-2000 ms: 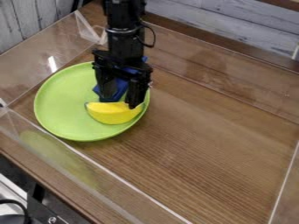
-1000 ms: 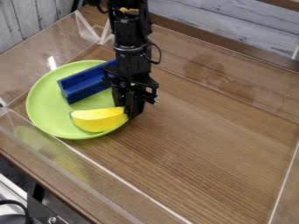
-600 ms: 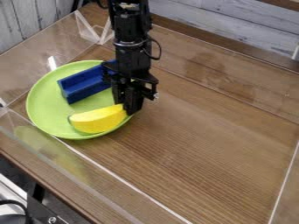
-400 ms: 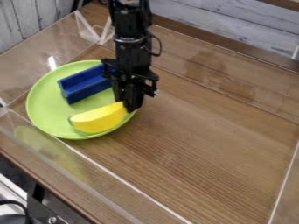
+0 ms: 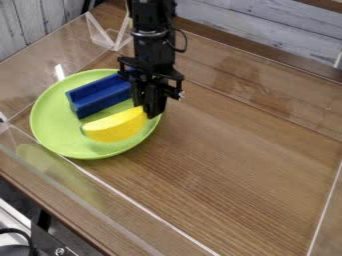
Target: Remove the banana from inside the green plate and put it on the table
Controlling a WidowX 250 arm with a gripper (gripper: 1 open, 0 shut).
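The yellow banana (image 5: 115, 125) hangs tilted just above the right half of the green plate (image 5: 56, 128), its right end pinched between the black fingers of my gripper (image 5: 150, 112). The gripper is shut on the banana and points steeply down over the plate's right rim. The plate rests on the left part of the brown wooden table (image 5: 241, 150).
A blue rectangular block (image 5: 98, 93) lies in the plate, just left of the gripper. Clear acrylic walls (image 5: 80, 205) run along the table's edges, close to the plate at the front left. Bare wood stretches to the right of the plate.
The gripper has closed on the banana's right end and risen a little. The banana has come up off the plate's floor with it and tilted.
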